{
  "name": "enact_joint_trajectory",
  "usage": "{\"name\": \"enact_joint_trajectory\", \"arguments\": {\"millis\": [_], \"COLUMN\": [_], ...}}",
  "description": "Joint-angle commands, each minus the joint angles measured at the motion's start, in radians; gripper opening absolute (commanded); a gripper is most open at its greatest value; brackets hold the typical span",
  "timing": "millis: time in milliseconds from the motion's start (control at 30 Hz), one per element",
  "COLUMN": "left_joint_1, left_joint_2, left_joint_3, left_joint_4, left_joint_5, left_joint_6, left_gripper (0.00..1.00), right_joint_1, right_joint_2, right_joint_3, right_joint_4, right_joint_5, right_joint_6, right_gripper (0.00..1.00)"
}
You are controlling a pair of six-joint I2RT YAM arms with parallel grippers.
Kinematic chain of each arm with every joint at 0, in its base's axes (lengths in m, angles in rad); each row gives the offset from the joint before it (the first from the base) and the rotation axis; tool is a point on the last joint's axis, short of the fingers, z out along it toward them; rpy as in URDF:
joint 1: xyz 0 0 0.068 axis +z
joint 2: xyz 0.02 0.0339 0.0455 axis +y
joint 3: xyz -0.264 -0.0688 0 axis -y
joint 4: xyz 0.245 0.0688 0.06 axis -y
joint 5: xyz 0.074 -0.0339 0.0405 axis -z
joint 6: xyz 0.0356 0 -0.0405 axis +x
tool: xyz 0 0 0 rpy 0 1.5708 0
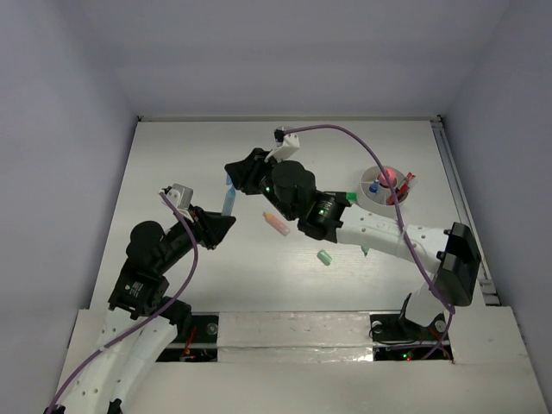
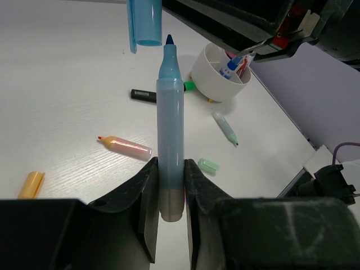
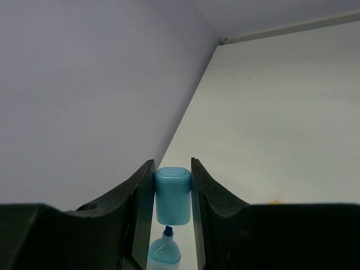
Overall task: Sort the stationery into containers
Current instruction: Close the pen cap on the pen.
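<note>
My left gripper (image 2: pixel 170 164) is shut on the lower barrel of an uncapped blue marker (image 2: pixel 170 118), held above the table with its tip pointing away. My right gripper (image 3: pixel 172 166) is shut on the marker's blue cap (image 3: pixel 172 194). The cap's open end sits just beyond the marker tip (image 3: pixel 164 254), with a small gap between them. In the top view the two grippers meet left of centre, the left (image 1: pixel 224 221) below the marker (image 1: pixel 228 204) and the right (image 1: pixel 233 175) above it. The round whitish cup (image 1: pixel 369 181) at the right holds several items, including a pink-capped bottle (image 1: pixel 388 177).
On the table lie a pink-orange marker (image 1: pixel 276 223), a mint cap (image 1: pixel 325 257), a black marker (image 2: pixel 144 95), a mint pen (image 2: pixel 226 128), an orange cap (image 2: pixel 31 184) and a green item (image 2: pixel 189 86) beside the cup (image 2: pixel 216 76). The right arm spans from the cup to the centre.
</note>
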Motion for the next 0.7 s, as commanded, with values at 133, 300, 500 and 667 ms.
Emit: {"name": "enact_joint_trajectory", "arguments": {"millis": [133,300,500,667], "left_joint_1": [0.005,0.005,0.005,0.005], "left_joint_2": [0.001,-0.002,-0.004,-0.01], "left_joint_3": [0.028,0.028,0.028,0.026], "left_joint_4": [0.047,0.046,0.046,0.046], "left_joint_5": [0.015,0.015,0.009,0.007], "left_joint_6": [0.007,0.006,0.002,0.004], "left_gripper": [0.0,0.0,0.0,0.0], "right_joint_1": [0.019,0.028,0.037,0.037], "right_joint_2": [-0.056,-0.079,-0.079,-0.072], "right_joint_3": [0.019,-0.029,-0.024,-0.035], "right_joint_4": [0.093,0.144,0.108,0.102], "right_joint_5": [0.042,0.062,0.074,0.084], "right_joint_6": [-0.036,-0.041,-0.047,-0.043], "right_gripper": [0.0,0.0,0.0,0.0]}}
